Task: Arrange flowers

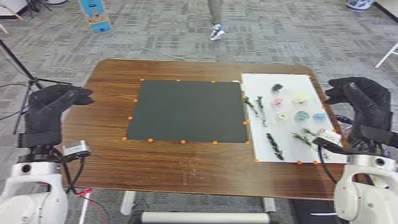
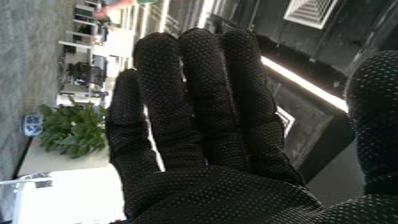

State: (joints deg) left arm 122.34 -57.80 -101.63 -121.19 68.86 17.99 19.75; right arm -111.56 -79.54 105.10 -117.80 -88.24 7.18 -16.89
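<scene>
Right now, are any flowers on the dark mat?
No, the flowers and sprigs lie on the white sheet right of the dark mat.

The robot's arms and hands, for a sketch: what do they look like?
The left arm and right arm are white, rounded, each with a pale box and black cable by the wrist. The left hand and right hand wear black gloves, the right's pale-dotted.

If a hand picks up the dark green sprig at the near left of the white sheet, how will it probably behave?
The dark green sprig is thin, so it should be light and may bend. Its uneven, leafy outline probably makes it slide rather than roll on the white sheet.
</scene>
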